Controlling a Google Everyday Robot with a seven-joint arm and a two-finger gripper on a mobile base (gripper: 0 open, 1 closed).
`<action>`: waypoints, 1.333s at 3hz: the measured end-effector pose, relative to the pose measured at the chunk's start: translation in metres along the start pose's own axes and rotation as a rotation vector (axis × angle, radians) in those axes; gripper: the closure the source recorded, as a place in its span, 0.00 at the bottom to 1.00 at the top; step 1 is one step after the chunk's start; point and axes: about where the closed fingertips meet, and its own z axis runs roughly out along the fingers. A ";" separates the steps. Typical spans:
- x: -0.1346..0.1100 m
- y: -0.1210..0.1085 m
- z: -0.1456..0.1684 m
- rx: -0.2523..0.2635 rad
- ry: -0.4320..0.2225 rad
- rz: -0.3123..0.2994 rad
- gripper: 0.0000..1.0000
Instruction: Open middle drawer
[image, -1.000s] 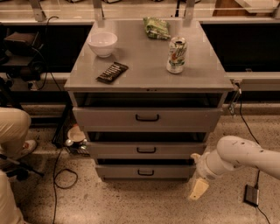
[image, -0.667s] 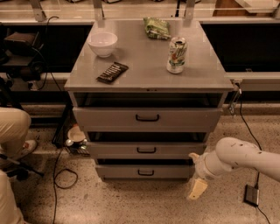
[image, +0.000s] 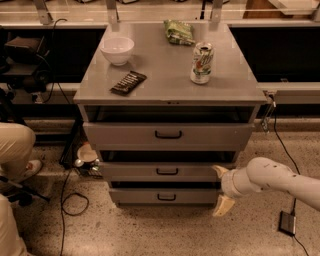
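The grey cabinet (image: 170, 85) has three stacked drawers. The middle drawer (image: 135, 172) has a low flat front and a small black bar handle (image: 167, 171), and it sits between the wider top drawer (image: 120, 136) and the smaller bottom drawer (image: 135, 196). My gripper (image: 221, 188) is at the right end of the middle and bottom drawers, close to the floor, on a white arm (image: 270, 180) coming in from the right. Its two cream fingers (image: 223, 205) are spread apart and hold nothing. It is well right of the handle.
On the cabinet top are a white bowl (image: 117, 50), a dark snack bar (image: 128, 82), a soda can (image: 201, 62) and a green bag (image: 178, 31). A person's leg (image: 12, 145) and cables (image: 70, 200) are at the left. A small black box (image: 286, 223) lies on the floor at the right.
My gripper has moved slightly down and to the left, closer to the right end of the drawers. The drawers have not moved.
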 end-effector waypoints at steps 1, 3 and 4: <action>-0.001 -0.029 0.014 0.060 -0.042 -0.082 0.00; -0.001 -0.035 0.026 0.085 -0.059 -0.168 0.00; -0.003 -0.048 0.044 0.129 -0.072 -0.289 0.00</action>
